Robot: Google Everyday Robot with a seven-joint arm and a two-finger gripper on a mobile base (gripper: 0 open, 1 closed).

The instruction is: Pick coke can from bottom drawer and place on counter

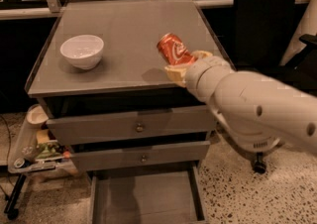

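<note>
At the left of the counter (124, 20) sits a white bowl (81, 51); lower, in the middle, the bottom drawer (143, 200) stands pulled out with no can in it, so the picking looks done; right of centre the coke can (173, 49) leans over the counter's front-right part, clasped by the hand (185, 64); setting it down and letting go remain, I judge.

We see the glossy metal can (171, 48) held in the smooth, cream plastic gripper (184, 64) at the matt grey counter's (124, 25) near right.
</note>
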